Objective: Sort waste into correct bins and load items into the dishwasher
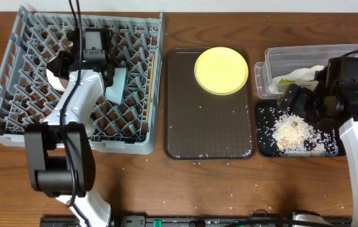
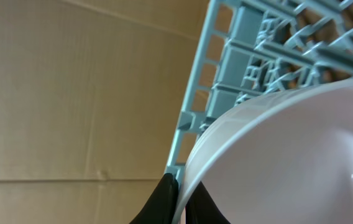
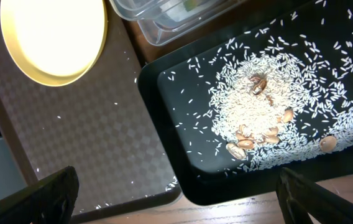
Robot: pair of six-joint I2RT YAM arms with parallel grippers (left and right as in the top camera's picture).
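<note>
two arms up. the left gripper (image 2: pixel 181 198) is over the far-left part of the dish rack (image 1: pixel 122 145), jaws pinched tight on the thin rim of the white bowl (image 2: pixel 288 162). black fingertips (image 2: pixel 164 199) sit either side of the rim. the bowl is tilted and fills most of the left wrist view, with rack lattice behind it and a flat tan surface beyond.

the right gripper (image 3: pixel 176 173) hangs over the far edge of the black tray (image 3: pixel 164 134), jaws spread wide, nothing betw them.

around:
- light blue bowl (image 1: pixel 117 85) in the rack, just right of the left wrist.
- chopsticks (image 1: pixel 149 82) lie along the rack's right side.
- brown tray (image 1: pixel 207 126) betw rack and bins. yellow plate (image 1: pixel 221 70) at its far end, stray grains on its near half.
- clear tub (image 1: pixel 277 58) just behind the black tray, holding the napkin (image 1: pixel 304 74) and wrapper (image 1: pixel 284 81). the right arm covers part of it.
- rice (image 3: pixel 251 112) heaped mid black tray, w/ a few tan nut-like bits (image 3: pixel 251 140) at the heap's near edge.
- a few grains on the table (image 1: pixel 229 189).

materials: rack is grey plastic w/ upright pegs and an open grid. brown tray has a fine crosshatch texture and rounded corners. black tray is glossy and shallow. plate is matte, round, flat. tub is see-through and rectangular. table is dark wood grain.
</note>
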